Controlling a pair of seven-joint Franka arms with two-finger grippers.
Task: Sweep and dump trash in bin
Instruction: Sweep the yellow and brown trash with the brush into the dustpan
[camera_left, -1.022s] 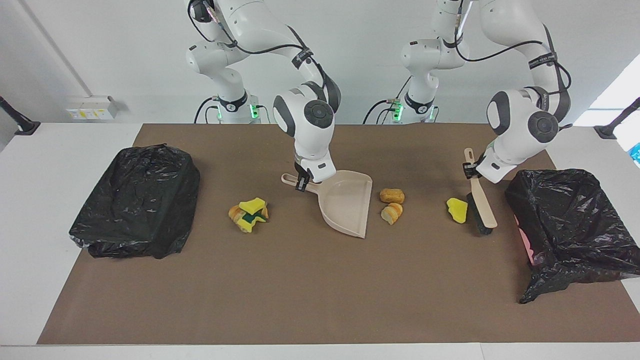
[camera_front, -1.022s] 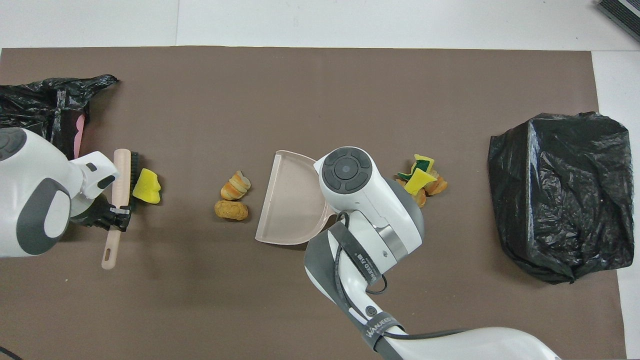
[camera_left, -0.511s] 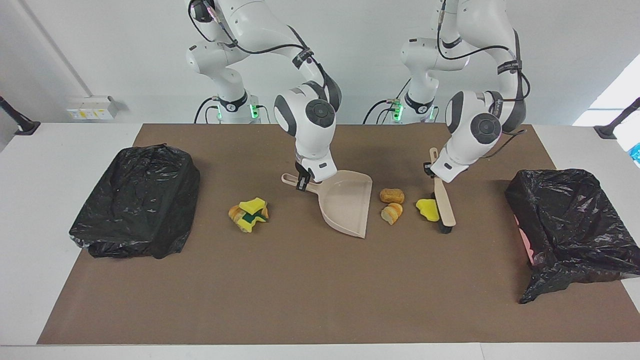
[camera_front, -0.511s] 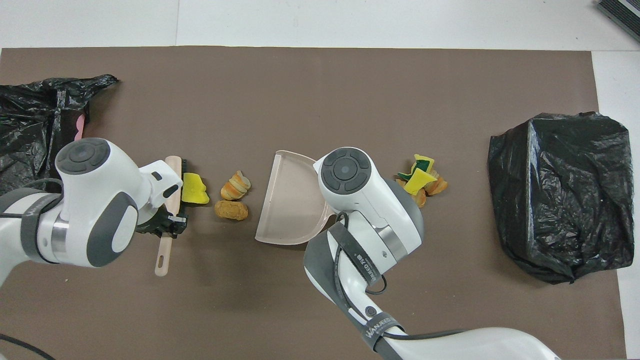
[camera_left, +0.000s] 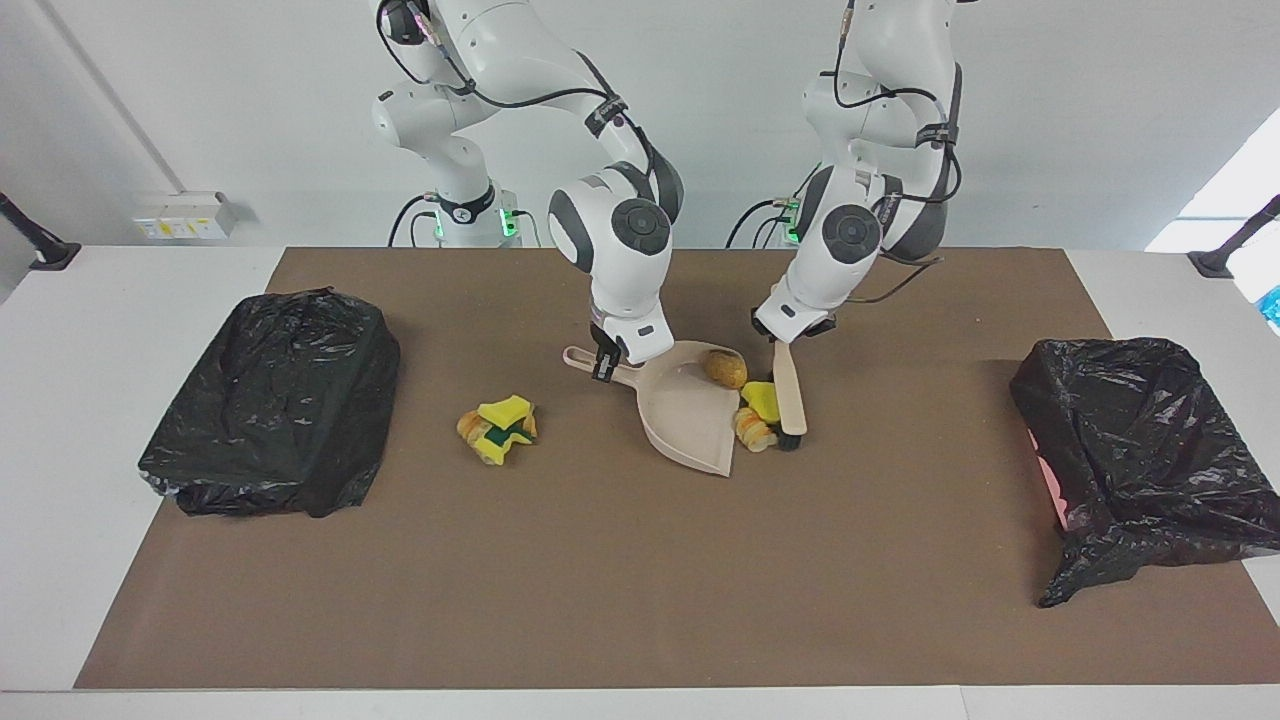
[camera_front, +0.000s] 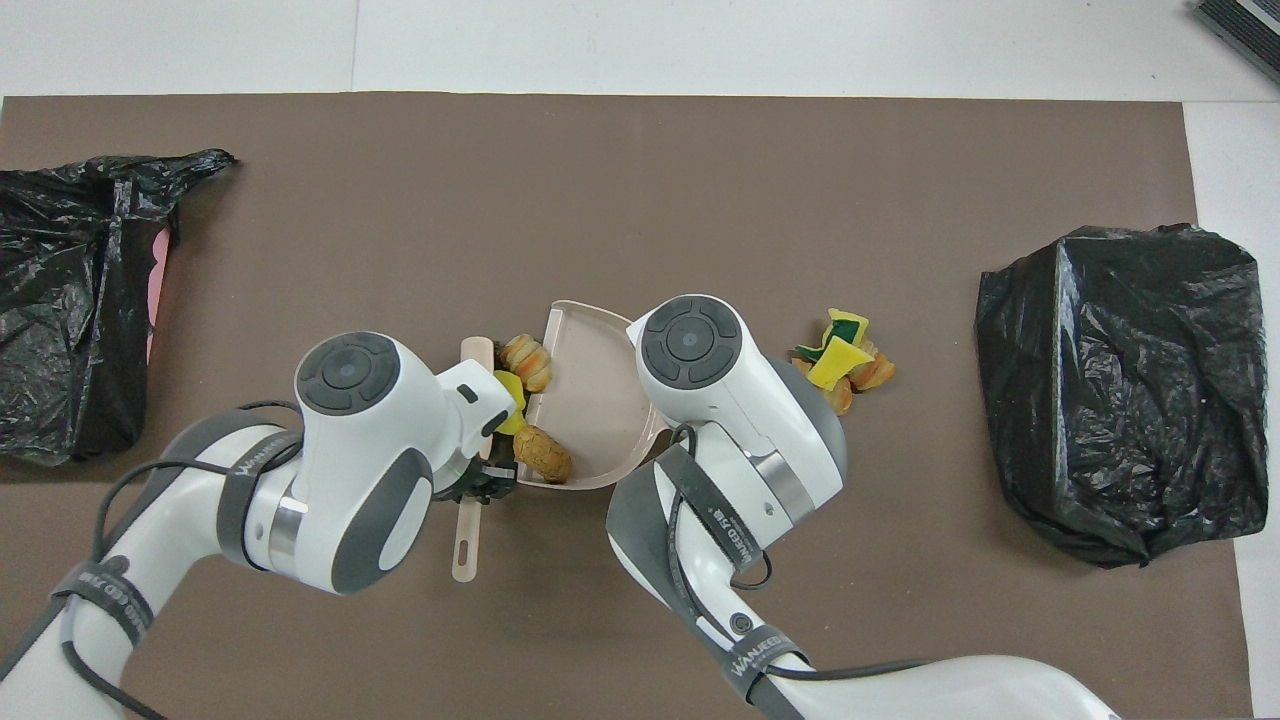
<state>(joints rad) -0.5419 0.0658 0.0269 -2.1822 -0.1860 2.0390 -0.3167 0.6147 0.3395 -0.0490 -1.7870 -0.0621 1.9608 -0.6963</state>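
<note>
My right gripper is shut on the handle of the beige dustpan, which rests on the brown mat. My left gripper is shut on the handle of the beige brush, whose bristles stand against the pan's open mouth. A brown bread lump lies in the pan. A yellow sponge chunk and a tan bread lump are pressed between brush and pan lip. A pile of yellow-and-green sponge and bread scraps lies beside the pan, toward the right arm's end.
A bin lined with a black bag stands at the left arm's end of the table, its mouth open. A second black-bagged bin stands at the right arm's end. The brown mat covers the table.
My left arm swept the brush toward the dustpan, pushing the yellow sponge chunk and both bread lumps along. The brown lump went into the pan. The right arm and pan held still.
</note>
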